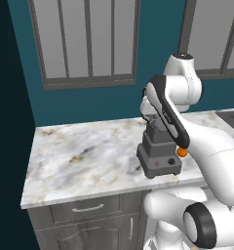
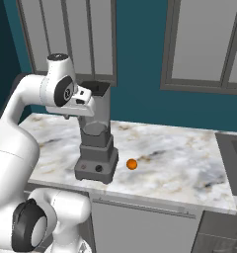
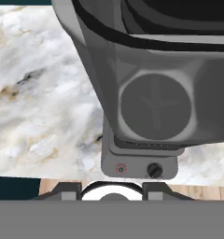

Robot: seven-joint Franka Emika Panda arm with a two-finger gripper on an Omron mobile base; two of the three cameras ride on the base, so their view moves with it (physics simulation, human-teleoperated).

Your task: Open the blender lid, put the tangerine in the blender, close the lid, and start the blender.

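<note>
Left base view: the blender [image 1: 158, 152] is seen on the marble counter [image 1: 80, 156] near its front edge, partly hidden by the arm; the tangerine [image 1: 182, 152] lies just beside its base.

Right base view: the gripper [image 2: 89, 100] is held at the pitcher's top, jaws open.

Hand view: the pitcher is viewed from above, with the front knob [image 3: 154, 170] below.

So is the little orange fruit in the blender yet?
Not yet. The tangerine lies on the counter beside the blender.
</note>
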